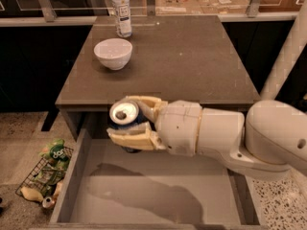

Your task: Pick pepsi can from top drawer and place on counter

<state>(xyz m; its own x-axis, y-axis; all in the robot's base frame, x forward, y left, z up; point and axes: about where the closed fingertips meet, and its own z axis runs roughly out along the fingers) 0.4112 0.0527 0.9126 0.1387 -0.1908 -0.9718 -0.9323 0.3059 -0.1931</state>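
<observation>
My gripper point(128, 121) is shut on the pepsi can point(124, 116), a dark-blue can with a silver top and pull tab. The cream fingers point(132, 139) clasp it from both sides. I hold the can upright in the air above the open top drawer point(144, 186), in front of the counter's thick front edge. The drawer's flat grey bottom shows only my arm's shadow. The grey-brown counter point(192, 56) lies behind the can. My white arm reaches in from the right.
A white bowl point(113, 52) and a clear plastic bottle point(122, 10) with a white label stand on the counter's left rear part. A wire basket point(45, 176) with packets sits on the speckled floor left of the drawer. A white post point(288, 51) stands at right.
</observation>
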